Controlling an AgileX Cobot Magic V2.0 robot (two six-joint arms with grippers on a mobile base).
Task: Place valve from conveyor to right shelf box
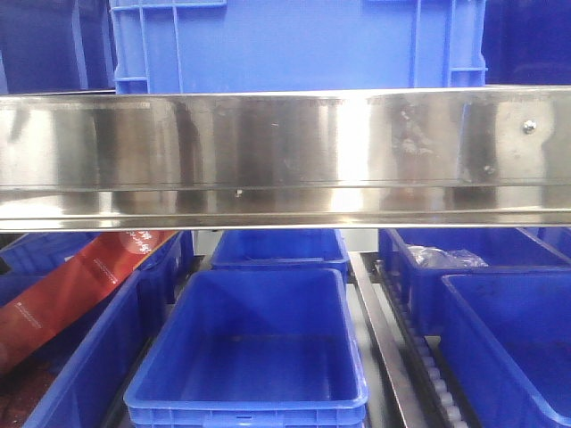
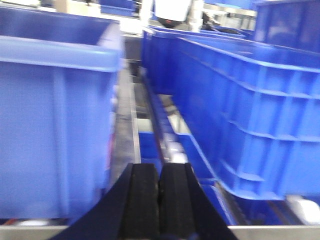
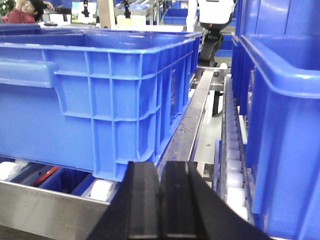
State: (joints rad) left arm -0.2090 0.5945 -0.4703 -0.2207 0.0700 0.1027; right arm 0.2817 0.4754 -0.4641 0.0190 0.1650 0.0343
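Two closed pincers, left (image 2: pixel 159 200) and right (image 3: pixel 160 200), wrist views only.

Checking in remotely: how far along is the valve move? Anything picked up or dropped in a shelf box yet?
Nothing looks done yet. Left gripper and right gripper both show pads pressed together with no valve between them, pointing into the gaps between blue shelf boxes. The centre box in the front view looks empty. No valve shows in any view, so the pickup, carry and placement all seem left.
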